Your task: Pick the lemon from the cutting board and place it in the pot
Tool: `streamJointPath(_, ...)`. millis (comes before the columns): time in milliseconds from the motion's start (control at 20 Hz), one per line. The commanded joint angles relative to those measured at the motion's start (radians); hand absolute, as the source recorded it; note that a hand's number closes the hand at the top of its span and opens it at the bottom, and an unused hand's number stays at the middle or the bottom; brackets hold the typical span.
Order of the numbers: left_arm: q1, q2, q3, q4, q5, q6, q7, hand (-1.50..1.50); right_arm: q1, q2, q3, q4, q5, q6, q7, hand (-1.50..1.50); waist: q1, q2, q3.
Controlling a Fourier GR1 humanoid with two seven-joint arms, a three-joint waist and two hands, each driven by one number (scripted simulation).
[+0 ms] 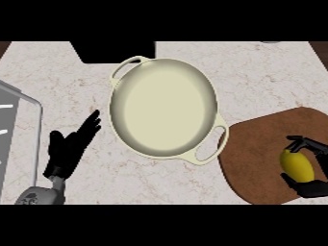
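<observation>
A yellow lemon (297, 165) is held above the brown cutting board (258, 144) at the lower right. My right hand (321, 168) curls round it, fingers over its top and thumb under its lower end. The cream pot (165, 108) with two loop handles stands in the middle of the counter, left of the board, with nothing inside. My left hand (68, 149) rests open at the lower left, fingers pointing up toward the pot's left side, apart from it.
A grey metal appliance or sink edge (3, 139) runs along the left. A black block (117, 52) sits behind the pot at the counter's back edge. Dark wood shows beyond the marble counter at both top corners.
</observation>
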Motion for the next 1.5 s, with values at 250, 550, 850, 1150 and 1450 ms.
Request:
streamJointPath(250,0.054,0.007,0.02,0.001,-0.003,0.023,-0.002,0.0,0.136,0.123,0.038,-0.372,0.202,-0.466,0.211,1.5,-0.067,-0.01,0.0)
streamJointPath(550,0.051,0.027,0.026,-0.026,0.011,-0.004,0.007,0.0,0.217,0.151,0.172,-0.658,0.466,-0.631,0.439,1.5,-0.041,-0.003,0.001)
streamJointPath(850,0.052,0.017,0.017,-0.043,0.013,-0.004,0.018,0.0,0.294,0.141,0.295,-0.91,0.81,-0.651,0.7,1.5,-0.025,0.002,0.002)
streamJointPath(1150,0.028,0.004,-0.011,-0.046,-0.008,-0.008,0.018,0.0,0.171,0.207,0.392,-1.066,1.121,-0.461,1.021,1.5,0.021,0.015,0.002)
streamJointPath(1450,-0.002,-0.028,-0.037,-0.017,-0.017,-0.011,0.013,0.0,-0.039,0.342,0.535,-1.068,1.352,-0.19,1.273,1.5,0.062,0.025,0.002)
